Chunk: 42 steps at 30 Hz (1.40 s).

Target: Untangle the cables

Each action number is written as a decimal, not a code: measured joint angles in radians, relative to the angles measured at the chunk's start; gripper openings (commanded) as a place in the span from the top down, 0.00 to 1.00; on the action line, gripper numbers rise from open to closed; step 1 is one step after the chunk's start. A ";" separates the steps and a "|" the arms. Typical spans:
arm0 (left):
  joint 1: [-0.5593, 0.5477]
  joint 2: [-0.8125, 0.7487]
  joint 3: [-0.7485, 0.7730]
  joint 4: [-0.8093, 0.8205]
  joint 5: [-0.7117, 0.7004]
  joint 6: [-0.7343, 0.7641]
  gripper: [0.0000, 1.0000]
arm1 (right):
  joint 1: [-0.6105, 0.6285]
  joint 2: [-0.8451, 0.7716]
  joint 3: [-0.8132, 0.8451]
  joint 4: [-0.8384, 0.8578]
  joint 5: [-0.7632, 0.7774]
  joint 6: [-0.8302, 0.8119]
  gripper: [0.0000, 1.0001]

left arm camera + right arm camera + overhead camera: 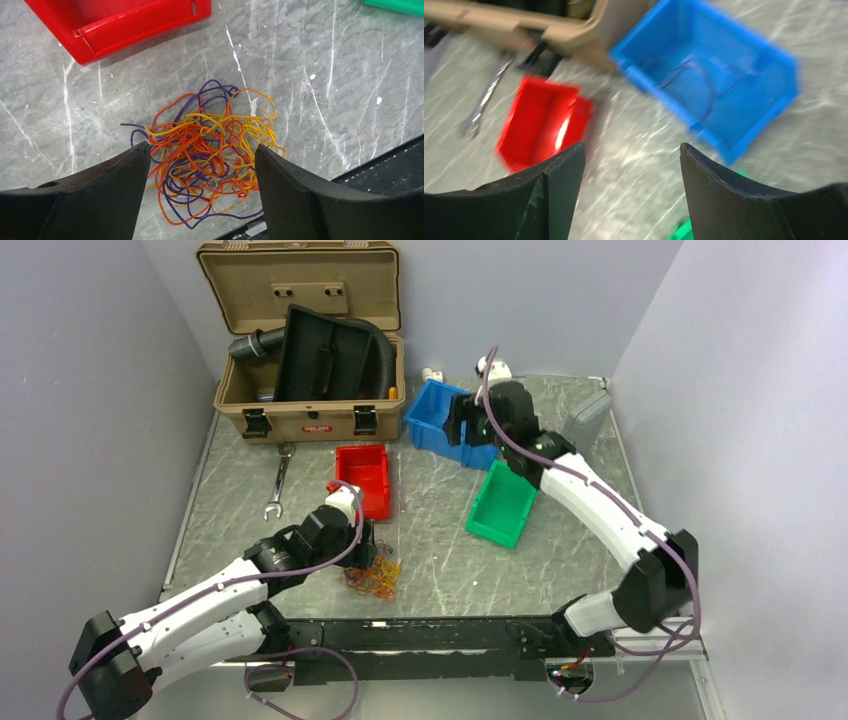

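The worktop [560, 570] is a grey marbled slab veined with white, closed in on the left, far and right sides by plain pale lilac-grey walls, with a black rail [430, 635] running along its near edge; the cables [210, 150], a loose tangle of orange, yellow and purple strands, lie flat on the slab close to that near edge, left of centre, the rail just beside them and a red bin [365, 477] a little further in; the left claw [202, 149] hangs over the tangle with its jaws spread wide, one finger to either side of the heap, gripping nothing; an open tan toolbox [305, 420] fills the far left corner, a fat black corrugated hose [385, 360] and a black tray [325, 350] resting in it, and a wrench [279, 480] lies on the bare stone just in front of it; a blue bin [430, 420] sits at the middle of the far edge, with a green bin [500, 508] nearer in and a small grey box [585, 418] towards the far right corner; the right claw [631, 147] is over the slab beside the blue bin, jaws well apart and empty; in its blurred view thin dark strands [696, 82] show inside the blue bin.
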 measured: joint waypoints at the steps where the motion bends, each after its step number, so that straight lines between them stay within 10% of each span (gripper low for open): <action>1: 0.006 0.005 0.000 0.005 0.013 -0.008 0.21 | 0.012 -0.050 -0.060 0.016 -0.049 0.010 0.29; 17: 0.055 0.076 -0.007 0.031 0.095 -0.015 0.36 | 0.411 -0.217 -0.737 0.428 -0.157 0.217 0.41; 26: 0.056 0.122 -0.007 0.031 0.117 -0.015 0.46 | 0.556 -0.103 -0.759 0.654 -0.163 0.206 0.40; 32: 0.056 0.142 -0.006 0.032 0.129 -0.011 0.71 | 0.593 -0.013 -0.758 0.708 -0.172 0.199 0.40; 42: 0.056 0.145 0.006 0.029 0.133 -0.006 1.00 | 0.658 0.029 -0.777 0.777 -0.174 0.226 0.73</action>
